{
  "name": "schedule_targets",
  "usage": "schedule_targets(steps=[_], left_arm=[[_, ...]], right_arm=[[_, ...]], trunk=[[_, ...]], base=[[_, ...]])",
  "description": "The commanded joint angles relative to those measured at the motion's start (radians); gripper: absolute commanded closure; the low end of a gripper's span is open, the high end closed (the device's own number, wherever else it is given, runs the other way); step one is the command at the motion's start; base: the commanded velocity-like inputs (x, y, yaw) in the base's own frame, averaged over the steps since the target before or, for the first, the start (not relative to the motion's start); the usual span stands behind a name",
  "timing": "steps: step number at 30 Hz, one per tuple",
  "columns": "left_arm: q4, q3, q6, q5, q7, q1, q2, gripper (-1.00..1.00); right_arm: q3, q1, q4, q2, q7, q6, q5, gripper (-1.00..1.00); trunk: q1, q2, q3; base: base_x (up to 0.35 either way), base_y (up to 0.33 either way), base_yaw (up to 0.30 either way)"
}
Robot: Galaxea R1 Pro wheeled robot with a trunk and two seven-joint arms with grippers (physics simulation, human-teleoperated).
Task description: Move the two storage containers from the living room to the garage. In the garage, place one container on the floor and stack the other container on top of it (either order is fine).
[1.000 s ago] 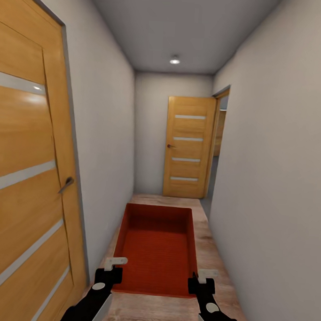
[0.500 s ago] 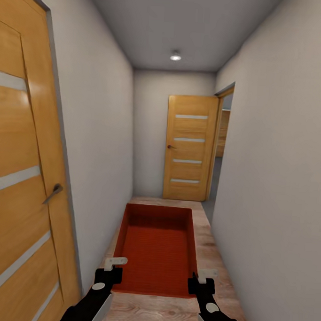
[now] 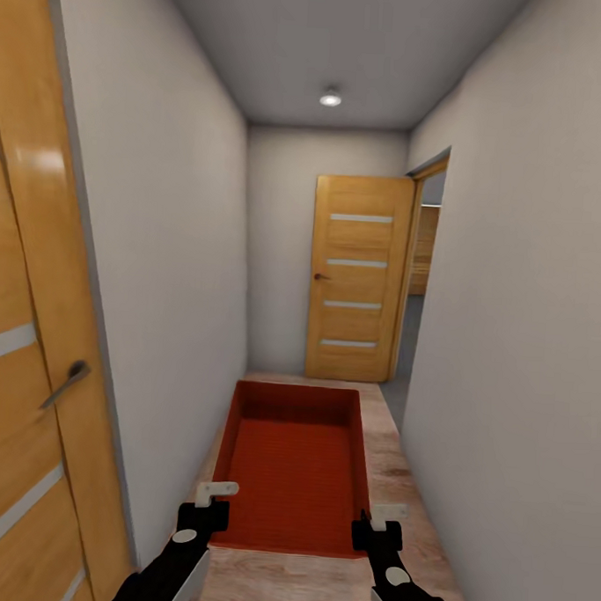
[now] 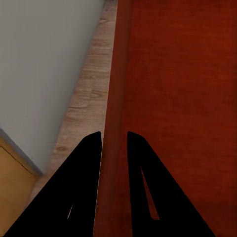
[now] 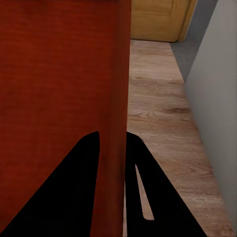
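At the far left, the near wooden door (image 3: 25, 339) with its lever handle (image 3: 64, 383) sits further toward the left edge and lower in the head view than it did a second ago, and the open door at the far end of the corridor (image 3: 359, 277) looms slightly larger, so the whole picture has shifted: the base is rolling forward down the narrow white-walled hallway, not the things moving. The left tool (image 3: 211, 503) pinches the left wall of the storage container (image 3: 294, 463) near its near corner; in the left wrist view one finger lies outside and one inside the red rim (image 4: 112, 148), pressed against it. The container hangs level between the arms, above the light wood-plank floor (image 3: 397, 482), held just as before relative to the arms. The right tool (image 3: 379, 525) likewise clamps the right wall, its fingers (image 5: 89, 163) straddling the rim. To the right, an open doorway (image 3: 420, 280) shows grey floor beyond, probably the way to the garage. The carry seems mid-way: only one container is in hand, and a right turn through that opening looks likely next, with little clearance from the walls.
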Motion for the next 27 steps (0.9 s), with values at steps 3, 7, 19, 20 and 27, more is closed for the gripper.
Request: schedule_targets(steps=[3,7,19,20,27], left_arm=[[0.012,-0.006,0.006,0.014,0.037,0.0,0.009,1.0],[0.012,-0.006,0.006,0.014,0.037,0.0,0.009,1.0],[0.01,-0.006,0.005,0.014,0.037,0.0,0.009,1.0],[0.01,-0.006,0.005,0.014,0.037,0.0,0.009,1.0],[0.01,-0.006,0.005,0.013,0.037,0.0,0.009,1.0]], right_arm=[[-0.027,-0.002,-0.002,-0.001,-0.014,-0.047,0.001,1.0],[-0.027,-0.002,-0.002,-0.001,-0.014,-0.047,0.001,1.0],[-0.027,-0.002,-0.002,-0.002,-0.014,-0.047,0.001,1.0],[-0.027,-0.002,-0.002,-0.002,-0.014,-0.047,0.001,1.0],[-0.027,-0.002,-0.002,-0.003,-0.014,-0.047,0.001,1.0]], trunk=[[0.001,-0.001,-0.001],[0.001,-0.001,-0.001],[0.001,-0.001,-0.001],[0.001,-0.001,-0.001],[0.001,-0.001,-0.001]], base=[[0.322,0.0,0.0],[0.321,0.0,0.0],[0.321,0.0,0.0],[0.321,0.0,0.0],[0.321,0.0,0.0]])
